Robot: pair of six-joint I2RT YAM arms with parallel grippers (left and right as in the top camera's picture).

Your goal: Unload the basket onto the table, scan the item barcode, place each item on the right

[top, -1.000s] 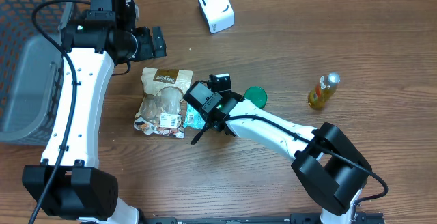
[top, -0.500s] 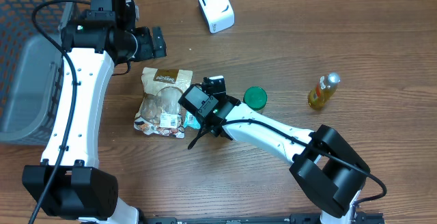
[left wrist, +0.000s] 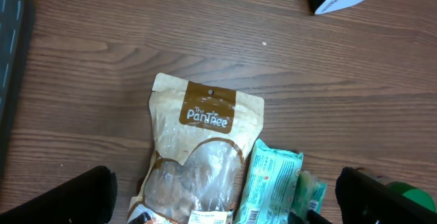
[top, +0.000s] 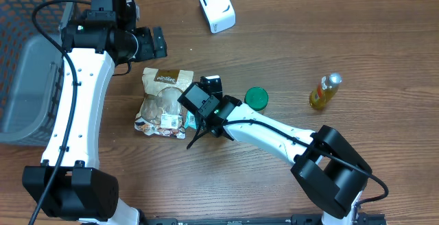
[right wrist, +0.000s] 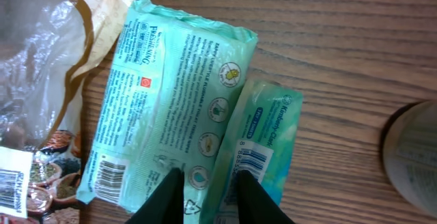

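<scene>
Overhead: we see the green wipes pack (top: 193,121) mid-table, tucked against the right edge of the snack bag (top: 163,101) and mostly hidden under the right gripper (top: 199,133). The scanner (top: 217,8) sits at the far edge, well apart from both. The left gripper (top: 149,43) hangs beyond the far end of the snack bag. Left wrist: its fingers (left wrist: 75,197) stand wide apart with nothing held. The snack bag lies between them, and the wipes pack sits just inside the right finger, with a small tissue pack (left wrist: 311,190) against its right side. Right wrist: the fingers (right wrist: 167,197) are parted a little. They straddle the seam where the tissue pack meets the wipes pack, at the packs' near end. The wipes pack's barcode is just left of the left finger and the tissue pack's is just beyond the right finger. We can't tell whether the tips touch either pack, and nothing looks clamped.
</scene>
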